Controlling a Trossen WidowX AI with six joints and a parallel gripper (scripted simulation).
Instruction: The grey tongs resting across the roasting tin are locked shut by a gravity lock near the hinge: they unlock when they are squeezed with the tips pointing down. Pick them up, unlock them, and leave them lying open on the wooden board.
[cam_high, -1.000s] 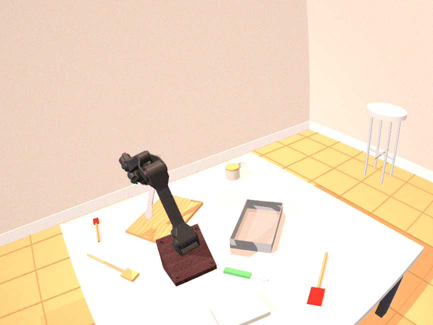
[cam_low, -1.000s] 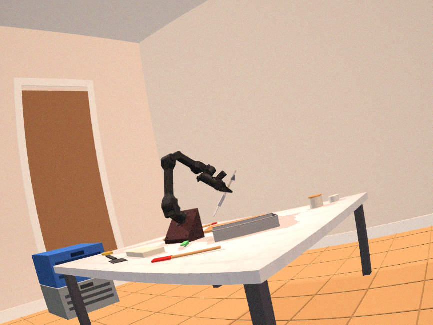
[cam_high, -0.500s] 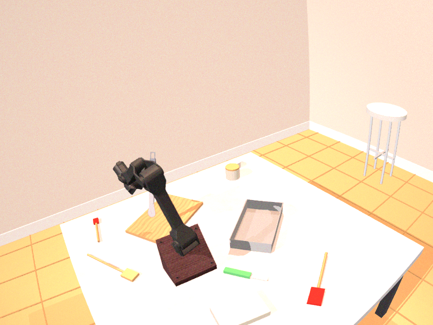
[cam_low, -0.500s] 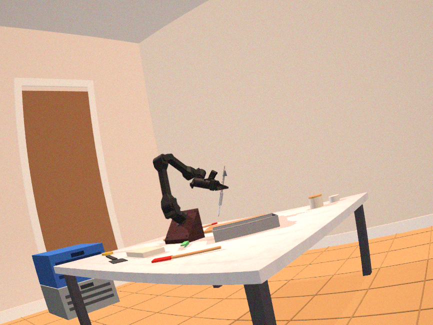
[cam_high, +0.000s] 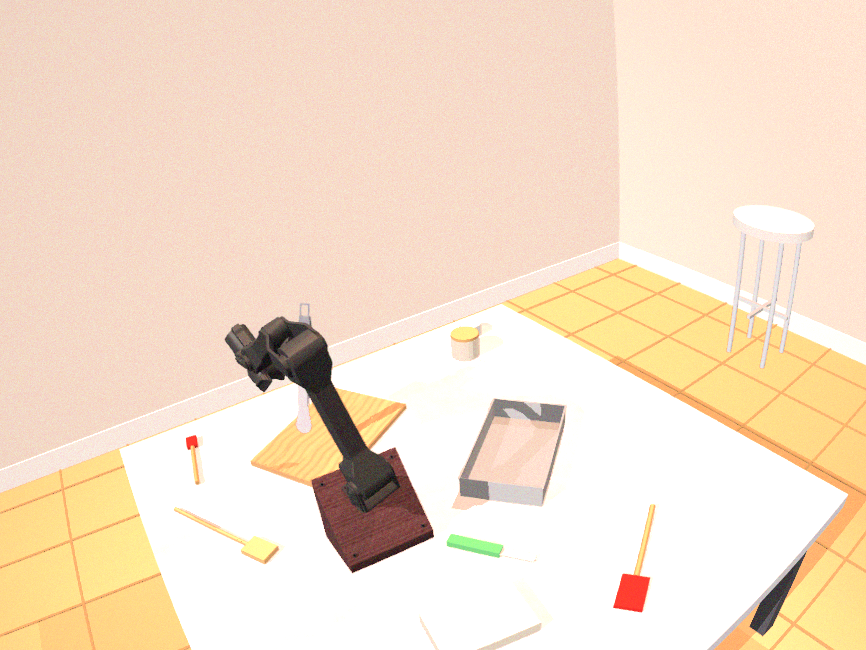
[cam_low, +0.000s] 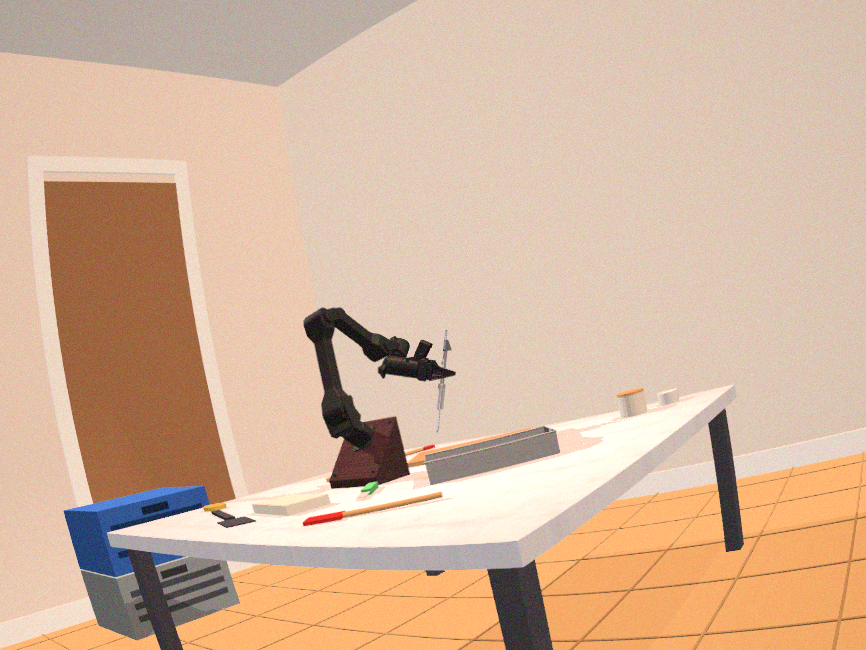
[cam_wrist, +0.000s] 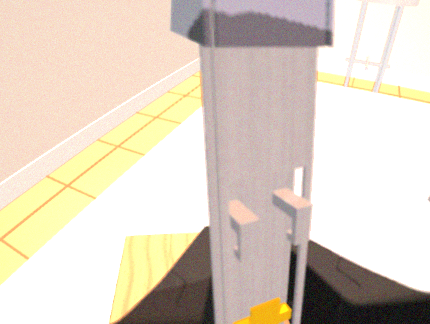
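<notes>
My gripper (cam_low: 445, 375) is shut on the grey tongs (cam_high: 302, 414) (cam_low: 439, 404) (cam_wrist: 260, 150) and holds them upright in the air, hinge end up and tips down. The tips hang above the wooden board (cam_high: 374, 414) (cam_wrist: 144, 262). In the top view the arm hides the fingers. In the wrist view the tongs' arms lie close together, and a yellow lock piece (cam_wrist: 270, 311) sits below two small brackets. The grey roasting tin (cam_high: 477, 447) (cam_low: 489, 454) stands empty to the right of the robot's base.
A lidded canister (cam_high: 465, 342) (cam_low: 630, 402) stands at the table's back. A red spatula (cam_high: 633, 587) (cam_low: 363, 512), a green-handled tool (cam_high: 475, 544), a yellow spatula (cam_high: 258, 547), a small red spatula (cam_high: 192, 447) and a white block (cam_low: 290, 502) lie around the base. A stool (cam_high: 769, 279) stands off the table.
</notes>
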